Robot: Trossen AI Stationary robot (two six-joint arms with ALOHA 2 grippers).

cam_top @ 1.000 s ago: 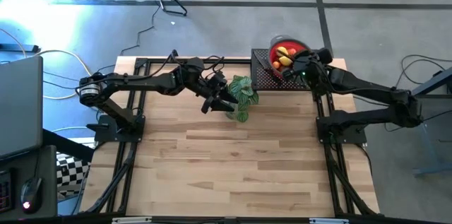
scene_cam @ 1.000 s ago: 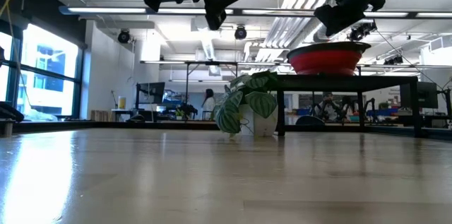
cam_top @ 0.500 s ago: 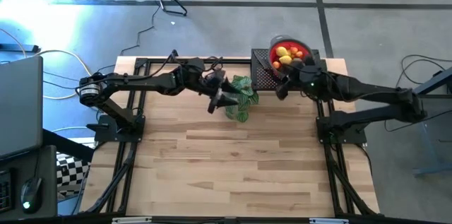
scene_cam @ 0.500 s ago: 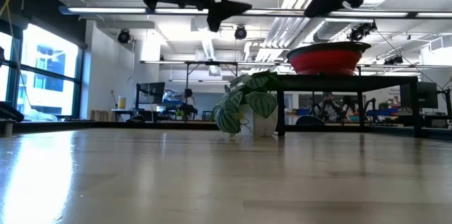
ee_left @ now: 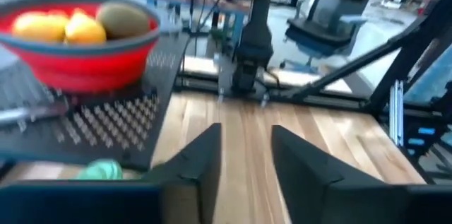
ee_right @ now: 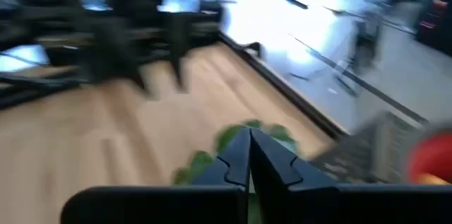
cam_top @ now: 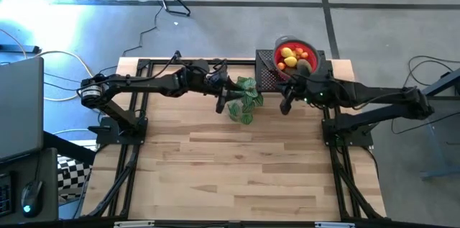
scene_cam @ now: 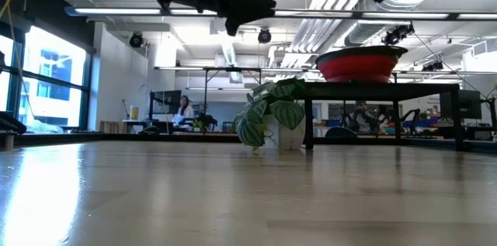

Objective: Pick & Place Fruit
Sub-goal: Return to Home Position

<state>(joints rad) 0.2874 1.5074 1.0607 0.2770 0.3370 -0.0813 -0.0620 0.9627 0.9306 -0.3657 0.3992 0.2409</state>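
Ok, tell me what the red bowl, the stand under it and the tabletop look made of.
Red bowl: likely plastic or silicone, with a smooth matte wall and a grey rim.
Stand: probably black-painted metal, a perforated sheet on thin legs.
Tabletop: light wood planks with visible seams; the soft sheen suggests a sealed finish.

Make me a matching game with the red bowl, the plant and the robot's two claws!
Things:
1. red bowl
2. plant
3. left claw
4. right claw

Matches:
a. open
b. shut
c. holds the fruit
d. stands on the table, between the two claws

Pairs: 1-c, 2-d, 3-a, 4-b
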